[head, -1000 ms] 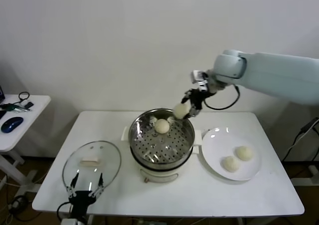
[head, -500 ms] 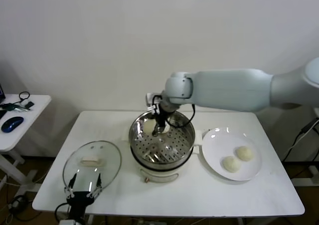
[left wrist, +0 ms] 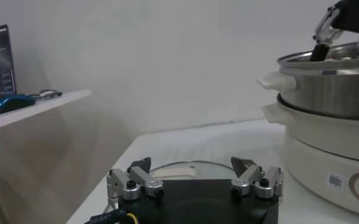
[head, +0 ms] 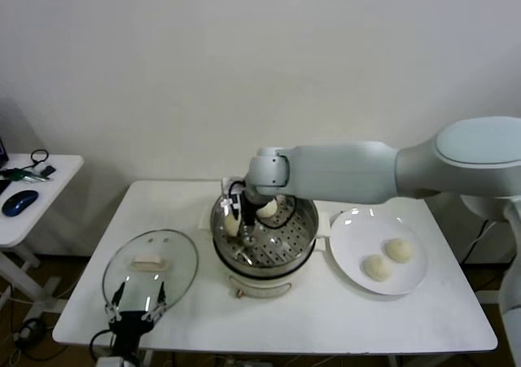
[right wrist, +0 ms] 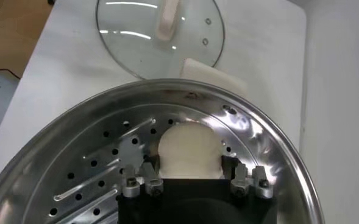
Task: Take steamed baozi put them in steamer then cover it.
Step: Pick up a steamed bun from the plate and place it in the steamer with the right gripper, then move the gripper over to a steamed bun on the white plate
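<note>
right gripper [right wrist: 191,176] inside steamer [head: 293,249] – fingers opening around a baozi [right wrist: 189,151].

The right gripper [head: 242,225] covers part of the bun [right wrist: 189,150] it is releasing; tray contact cannot be determined. In the right wrist view the steamer [right wrist: 277,158] rim and the cover [right wrist: 130,45] are cut off by the frame edges

The right arm [head: 342,172] spans the steamer [head: 264,257]; bare table [head: 326,318] in front lies open.
</note>
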